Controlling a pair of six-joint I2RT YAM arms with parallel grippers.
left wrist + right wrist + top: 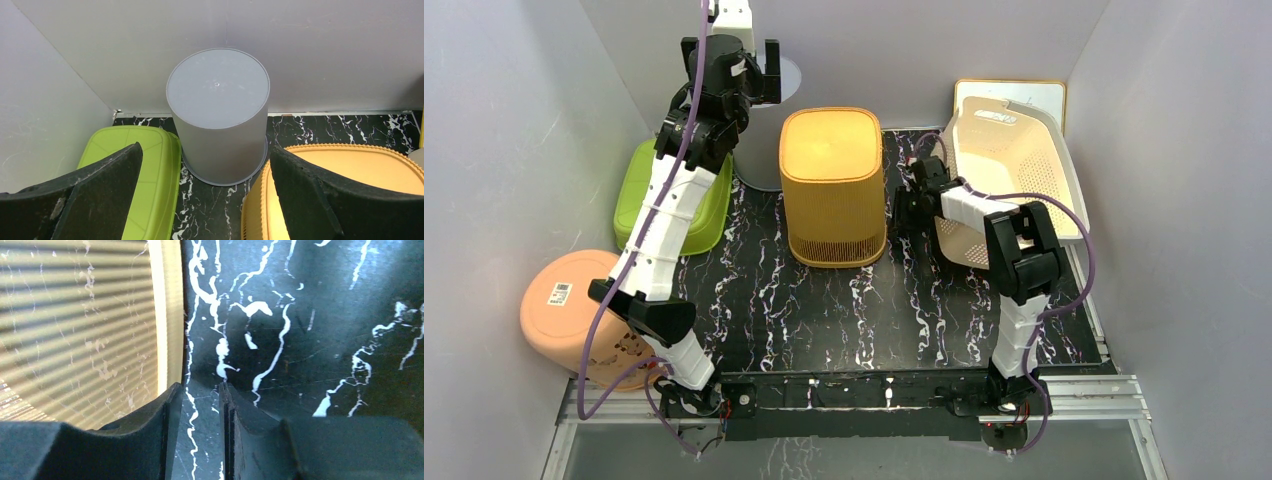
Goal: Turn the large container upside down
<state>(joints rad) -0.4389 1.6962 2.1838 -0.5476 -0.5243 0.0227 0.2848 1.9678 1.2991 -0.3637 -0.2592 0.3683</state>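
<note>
The black marbled desk (824,310) carries the large yellow container (832,175) at its far middle. It stands mouth-down, closed base up and flared rim on the surface. The white basket (1014,160) leans at far right, its near end hidden by the right arm. The peach basket (559,300) at near left and the green tub (709,215) behind it are each partly covered by the left arm. The grey bin (217,110) in the far-left corner shows clearly only from the left wrist. Above it, the left claw (205,150) hangs spread wide and empty. The right claw (200,385) is low on the desk just right of the yellow rim, fingers slightly apart with nothing between them.
</note>
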